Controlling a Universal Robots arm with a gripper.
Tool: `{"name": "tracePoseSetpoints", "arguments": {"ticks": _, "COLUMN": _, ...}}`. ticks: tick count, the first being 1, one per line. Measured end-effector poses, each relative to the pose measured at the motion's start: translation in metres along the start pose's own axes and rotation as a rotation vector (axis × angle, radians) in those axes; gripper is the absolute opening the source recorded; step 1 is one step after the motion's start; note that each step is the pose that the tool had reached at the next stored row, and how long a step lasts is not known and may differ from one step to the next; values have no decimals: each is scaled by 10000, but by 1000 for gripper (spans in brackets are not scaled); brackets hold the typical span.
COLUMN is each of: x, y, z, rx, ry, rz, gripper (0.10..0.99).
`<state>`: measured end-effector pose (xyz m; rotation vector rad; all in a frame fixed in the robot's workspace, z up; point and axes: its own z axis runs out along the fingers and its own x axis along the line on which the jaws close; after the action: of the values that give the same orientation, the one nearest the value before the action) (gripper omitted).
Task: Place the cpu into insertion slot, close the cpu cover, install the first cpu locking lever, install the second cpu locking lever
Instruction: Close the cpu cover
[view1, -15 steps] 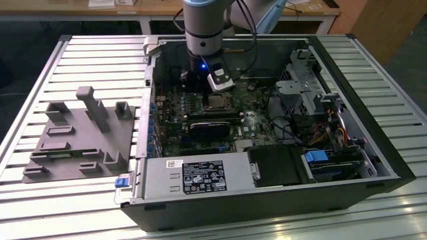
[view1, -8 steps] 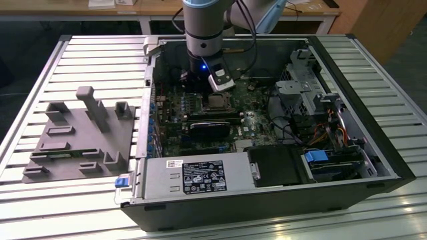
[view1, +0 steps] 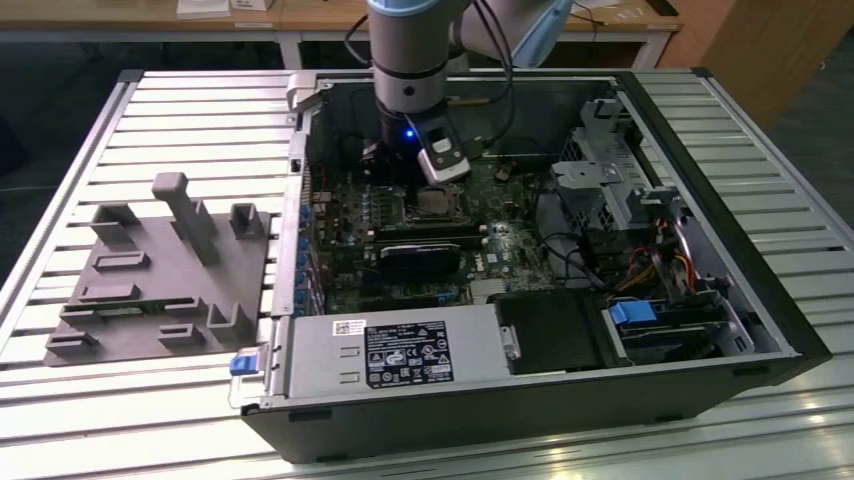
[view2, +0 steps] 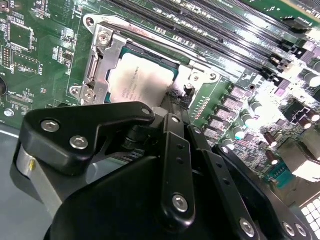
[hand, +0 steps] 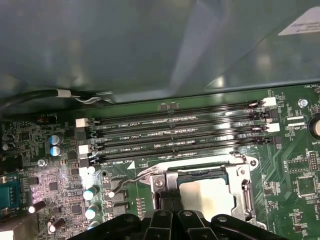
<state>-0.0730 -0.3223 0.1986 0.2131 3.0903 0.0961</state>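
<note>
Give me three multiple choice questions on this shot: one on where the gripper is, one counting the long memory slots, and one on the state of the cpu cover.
1. Where is the gripper?
A) over the grey fixture
B) above the power supply
C) inside the computer case, at the edge of the cpu cover

2. How many long black memory slots are there?
A) four
B) two
C) six

3. How is the cpu cover?
A) standing upright
B) lowered around the cpu
C) removed altogether

Answers:
1 C: both wrist views show the gripper right at the cover's edge.
2 A: four slots run side by side in the first wrist view.
3 B: the frame lies flat, and the cpu's metal top shows through its window.
</note>
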Motion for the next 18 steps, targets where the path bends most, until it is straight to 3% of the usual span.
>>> {"name": "tracePoseSetpoints", "arguments": {"ticks": 12, "x": -34, "y": 10, "z": -2, "rx": 0, "ry": 7, "rz": 1, "gripper": 102}}
{"name": "tracePoseSetpoints", "arguments": {"ticks": 18, "x": -37, "y": 14, "z": -65, "rx": 0, "ry": 9, "rz": 1, "gripper": 102}}
